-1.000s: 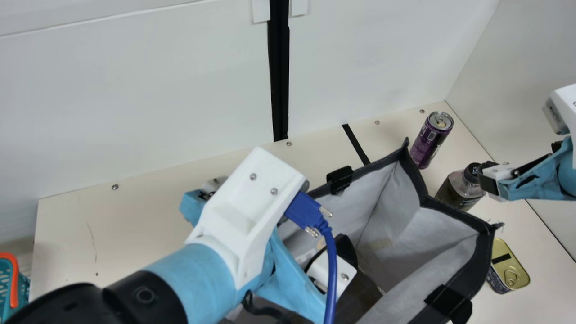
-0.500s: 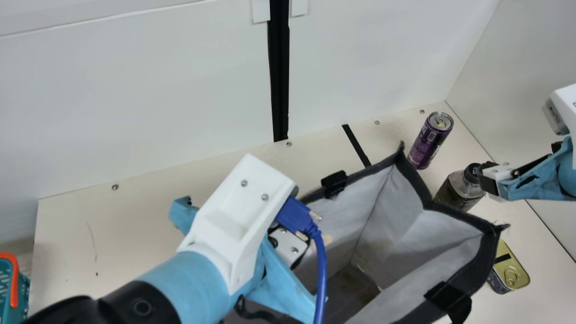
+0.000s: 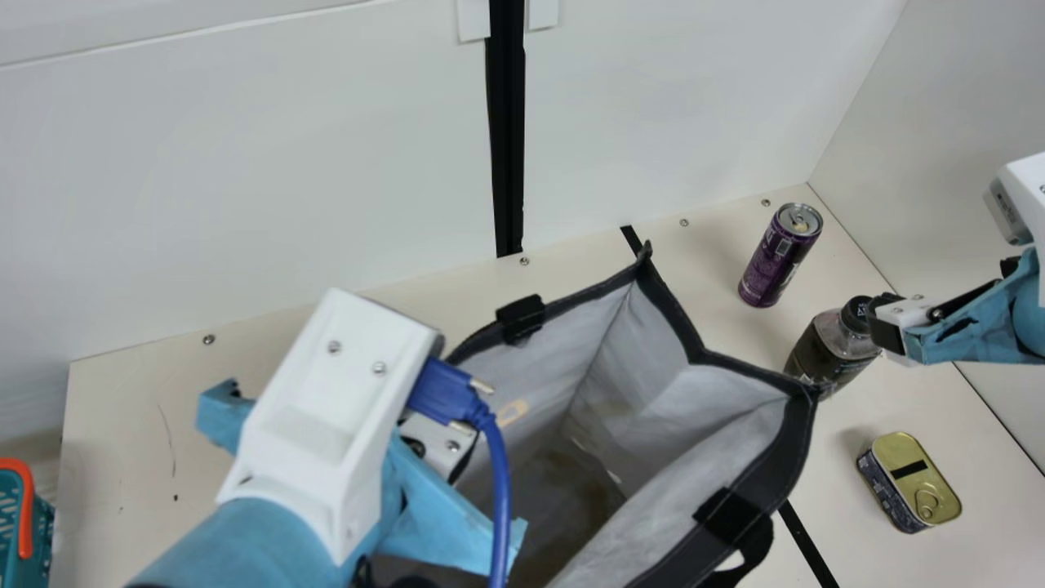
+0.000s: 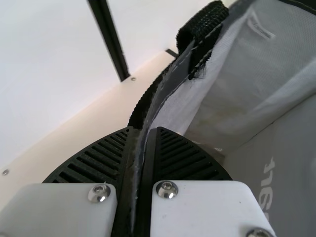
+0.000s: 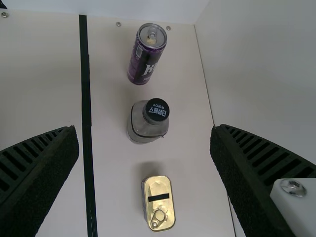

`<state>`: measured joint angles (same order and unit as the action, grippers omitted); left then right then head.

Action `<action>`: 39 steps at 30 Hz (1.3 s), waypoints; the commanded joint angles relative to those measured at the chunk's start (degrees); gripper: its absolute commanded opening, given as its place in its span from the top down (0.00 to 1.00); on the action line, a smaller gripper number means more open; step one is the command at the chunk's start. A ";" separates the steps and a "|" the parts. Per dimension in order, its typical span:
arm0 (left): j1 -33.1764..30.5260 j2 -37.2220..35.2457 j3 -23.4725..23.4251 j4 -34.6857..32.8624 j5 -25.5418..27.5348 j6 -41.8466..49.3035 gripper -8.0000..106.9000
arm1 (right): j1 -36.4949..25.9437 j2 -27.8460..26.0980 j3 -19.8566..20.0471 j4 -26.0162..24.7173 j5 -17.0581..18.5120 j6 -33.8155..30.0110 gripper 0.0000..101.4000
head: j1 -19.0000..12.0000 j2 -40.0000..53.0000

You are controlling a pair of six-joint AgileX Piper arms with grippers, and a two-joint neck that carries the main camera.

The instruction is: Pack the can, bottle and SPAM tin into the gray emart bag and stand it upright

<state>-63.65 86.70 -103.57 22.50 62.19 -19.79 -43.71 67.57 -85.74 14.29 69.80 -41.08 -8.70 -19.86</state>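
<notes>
At a cream table (image 3: 122,441), the left gripper (image 3: 441,445) clamps the upper edge of the gray emart bag (image 3: 678,400), fabric pinched between its fingers and the mouth facing up. At right, the right gripper (image 3: 886,320) hangs near the bottle (image 3: 829,351), its fingers spread wide. The purple can (image 3: 774,257) stands beyond the bottle, and the SPAM tin (image 3: 913,482) sits lid up, nearer, all three outside the bag. A turquoise basket (image 3: 10,502) occupies the near left.
</notes>
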 commanded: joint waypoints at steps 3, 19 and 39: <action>-0.86 -1.46 1.10 6.68 0.95 -3.83 1.00 | 0.00 0.00 0.00 0.00 0.00 0.00 0.06 | -1.30 -0.14; -0.36 -6.16 4.52 22.86 7.09 -14.67 1.00 | 0.00 0.00 0.00 0.00 0.00 0.00 0.06 | -1.30 -0.14; 6.10 -10.71 16.78 48.59 7.71 -29.29 1.00 | 0.00 0.00 0.00 0.00 0.00 0.00 0.06 | -1.30 -0.14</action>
<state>-57.72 76.00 -87.72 68.03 69.87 -47.96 -43.71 67.57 -85.74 14.29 69.80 -41.08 -8.70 -19.86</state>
